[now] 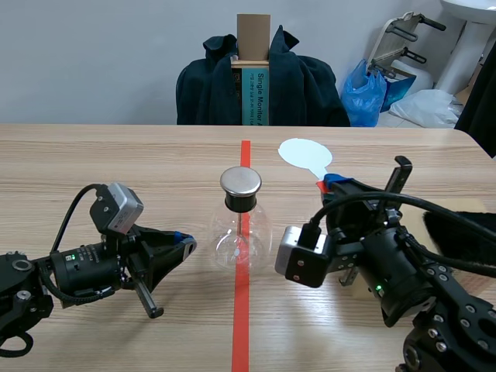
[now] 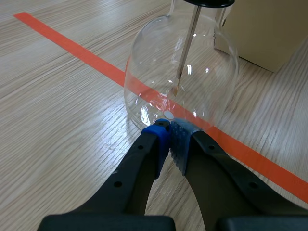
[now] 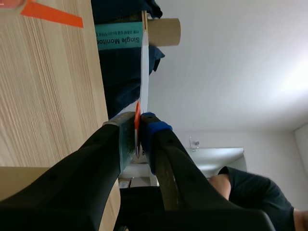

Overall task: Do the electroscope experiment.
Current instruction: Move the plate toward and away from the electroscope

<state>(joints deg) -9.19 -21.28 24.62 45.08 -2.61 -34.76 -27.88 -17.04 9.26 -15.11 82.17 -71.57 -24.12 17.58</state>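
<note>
Plainly fragile, the round clear-glass flask [image 1: 241, 232] wants a neck hold; left gripper [image 2: 169, 127] sits closed, empty, beside it; right gripper [image 3: 138, 128] pinches a flimsy pale-blue paddle [image 1: 304, 153].

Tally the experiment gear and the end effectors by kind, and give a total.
glass flask: 1
white paddle: 1
end effectors: 2 (left end effector, right end effector)
Total: 4

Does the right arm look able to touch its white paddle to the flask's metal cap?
Probably yes: nothing stands between the white paddle and the metal cap; the left gripper sits low beside the flask.
</note>
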